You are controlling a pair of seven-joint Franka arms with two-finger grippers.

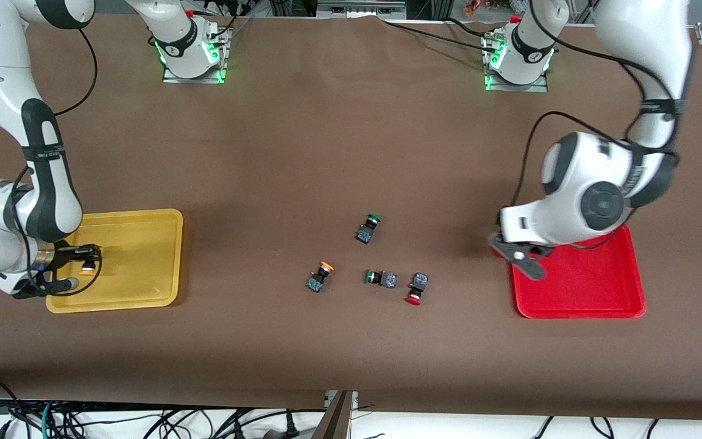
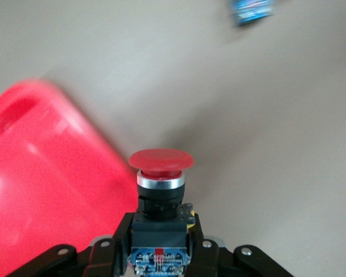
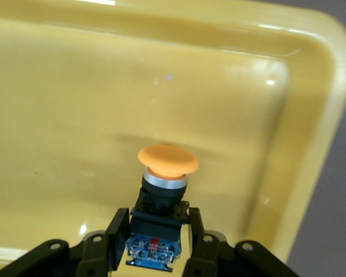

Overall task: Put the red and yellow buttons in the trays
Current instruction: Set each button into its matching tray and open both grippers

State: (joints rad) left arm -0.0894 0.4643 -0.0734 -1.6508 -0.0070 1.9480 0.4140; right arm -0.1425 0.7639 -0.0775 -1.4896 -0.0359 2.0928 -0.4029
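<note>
On the brown table [image 1: 326,152] I see my right gripper [image 3: 158,242] clenching an orange-capped button [image 3: 164,173] over the yellow tray [image 1: 144,256]; my left gripper [image 2: 161,245] clamps a red-capped button [image 2: 160,173] at the red tray's [image 1: 588,286] nine-o'clock rim.

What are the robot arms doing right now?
Right pincer shut on orange-yellow button over yellow tray. Left pincer shut on red button at red tray rim. Nothing blocking.

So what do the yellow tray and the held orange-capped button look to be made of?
The yellow tray looks like glossy moulded plastic: bright glints on its rounded rim. The orange-capped button, held in the right gripper over that tray, has a matte, probably plastic cap, a shiny metal-looking collar and a dark, likely plastic body.
</note>
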